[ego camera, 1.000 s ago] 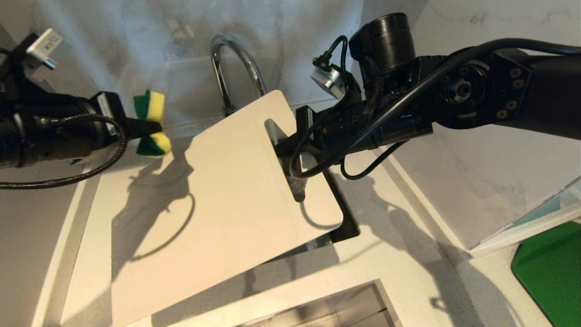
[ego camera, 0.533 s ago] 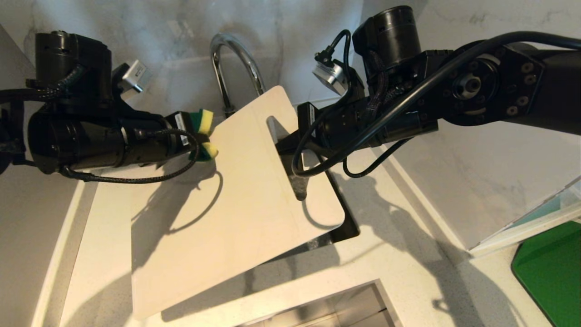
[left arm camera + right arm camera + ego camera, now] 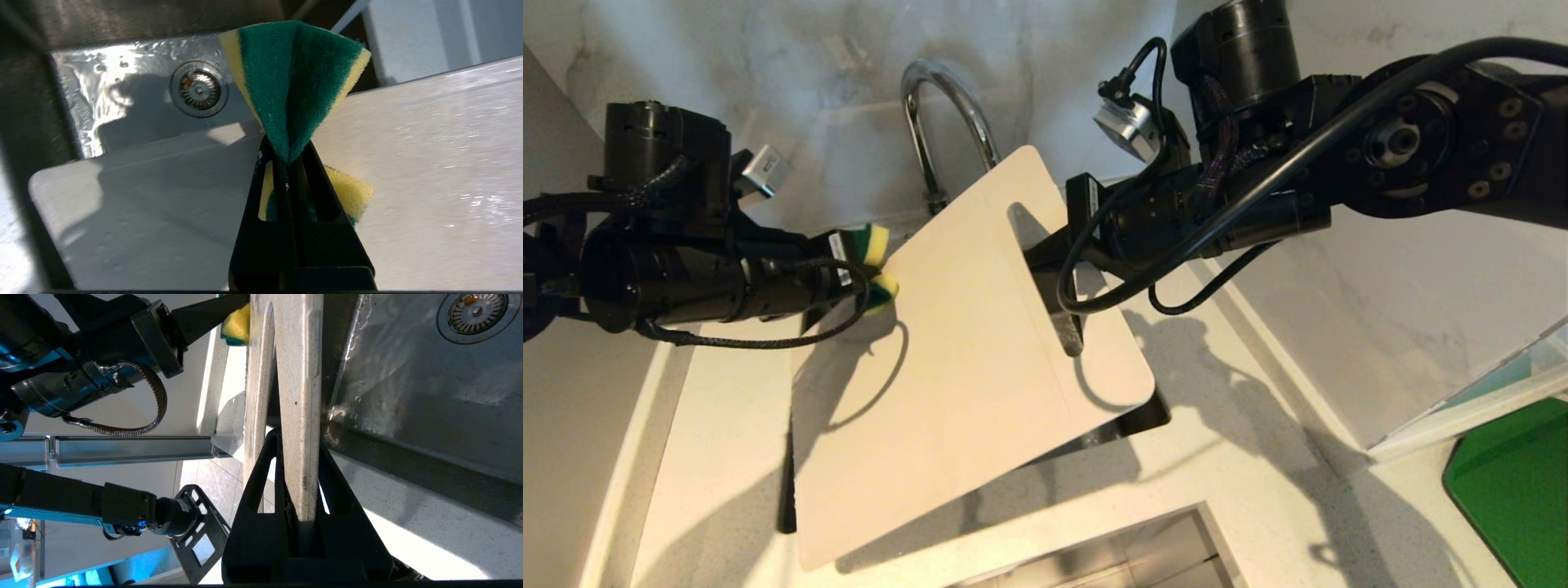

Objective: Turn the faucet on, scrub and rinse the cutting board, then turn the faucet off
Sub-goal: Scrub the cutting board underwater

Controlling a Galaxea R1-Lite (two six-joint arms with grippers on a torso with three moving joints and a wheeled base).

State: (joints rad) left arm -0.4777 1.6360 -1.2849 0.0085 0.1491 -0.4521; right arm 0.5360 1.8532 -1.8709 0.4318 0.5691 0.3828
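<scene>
Currently left gripper (image 3: 288, 157) clamps sponge (image 3: 296, 77) against cutting board (image 3: 964, 359) (tilted over sink (image 3: 135, 90)); right gripper (image 3: 298, 465) grips board's handle end.

Your right end effector (image 3: 300, 457) is clamped on the edge of the cutting board (image 3: 300, 375) beside its handle slot, holding it edge-on over the wet sink (image 3: 408, 375) near the drain (image 3: 474, 312), while the left end effector (image 3: 229, 310) presses a yellow sponge (image 3: 237, 326) against the board's far face.
</scene>
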